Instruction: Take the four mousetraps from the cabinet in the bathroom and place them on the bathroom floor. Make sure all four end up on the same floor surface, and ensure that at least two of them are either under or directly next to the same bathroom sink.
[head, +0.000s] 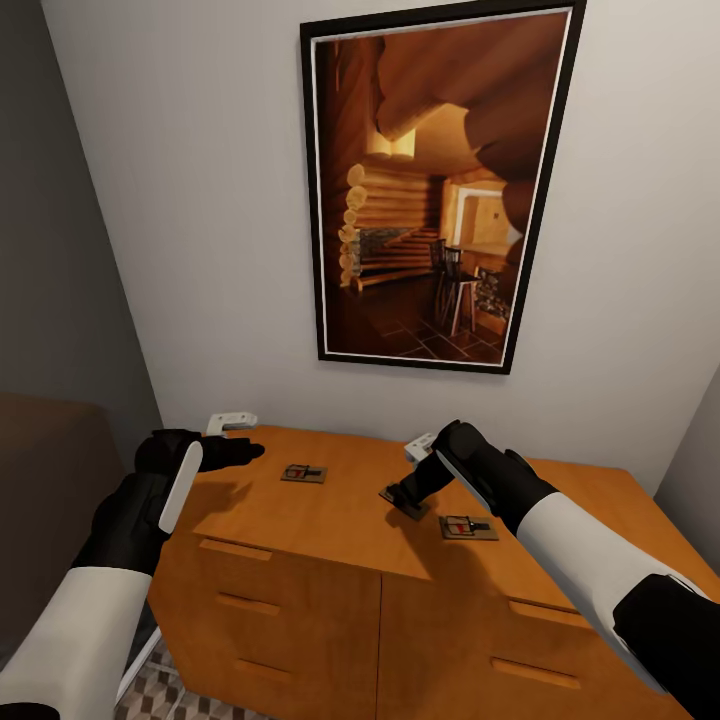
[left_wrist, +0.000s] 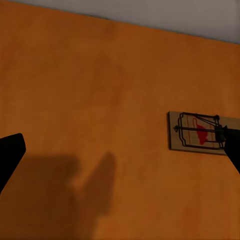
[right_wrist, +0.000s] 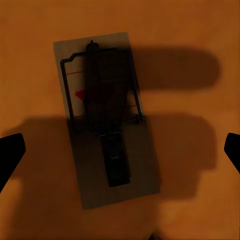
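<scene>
The right gripper (head: 402, 497) hangs just above the cabinet (head: 330, 520) top, fingers spread wide and holding nothing, I think to take the mousetrap (right_wrist: 107, 120) lying directly under it. The left gripper (head: 240, 452) is open and empty too; another mousetrap (head: 303, 473) lies near it.

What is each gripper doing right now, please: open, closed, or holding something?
Left gripper: open, empty, above the cabinet top.
Right gripper: open, holding nothing, fingers spread either side of a mousetrap.
</scene>
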